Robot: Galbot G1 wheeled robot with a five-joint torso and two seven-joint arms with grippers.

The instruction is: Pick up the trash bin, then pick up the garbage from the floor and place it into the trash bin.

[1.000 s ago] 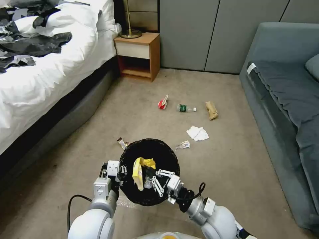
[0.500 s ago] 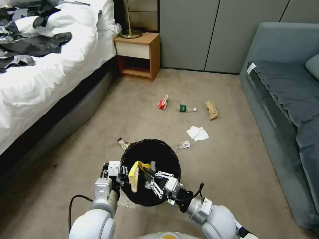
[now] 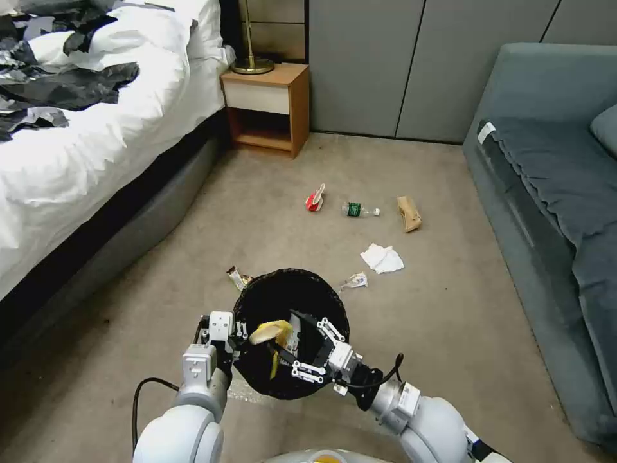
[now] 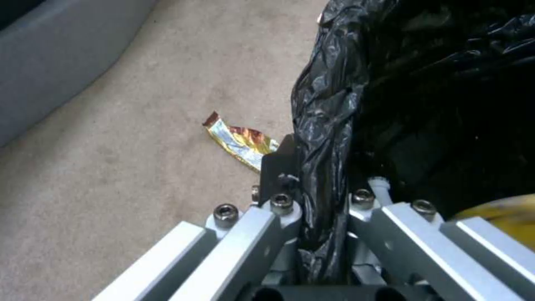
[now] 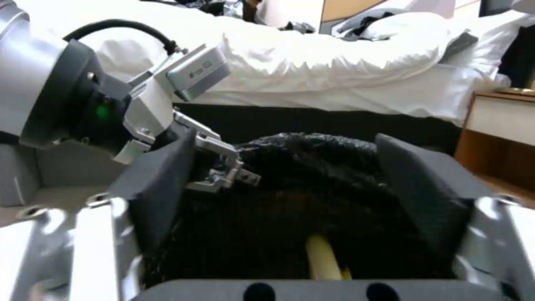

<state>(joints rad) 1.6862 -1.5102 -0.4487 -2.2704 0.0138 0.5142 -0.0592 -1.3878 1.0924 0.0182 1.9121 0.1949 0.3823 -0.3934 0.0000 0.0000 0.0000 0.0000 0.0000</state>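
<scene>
1. Two claws work at the trash bin (image 3: 290,289), which sits low in the head view, just ahead of the robot, its black bag folded over the rim.
2. The left claw (image 3: 236,334) is clamped on the bin's left rim — in the left wrist view its fingers (image 4: 278,200) pinch the bag-covered edge from both sides.
3. The right claw (image 3: 312,350) hangs over the bin's mouth with its fingers spread apart and nothing between them; the right wrist view looks past its dark pads (image 5: 167,179) into the black-lined bin.
4. A yellow wrapper (image 3: 271,332) lies inside the bin, near the left claw.
5. On the carpet (image 3: 450,308) beyond the bin lies the remaining garbage: a gold wrapper (image 3: 237,278) just beside the far-left rim, a small clear wrapper (image 3: 355,281) off the far-right rim, a crumpled tissue (image 3: 382,258) a little farther, then a red wrapper (image 3: 315,199), a green-label bottle (image 3: 358,209) and a brown paper bag (image 3: 409,214) in a loose row.
6. Open carpet runs between the bed (image 3: 96,148) on the left and the sofa (image 3: 553,193) on the right — the nightstand (image 3: 267,106) stands against the far wall.
</scene>
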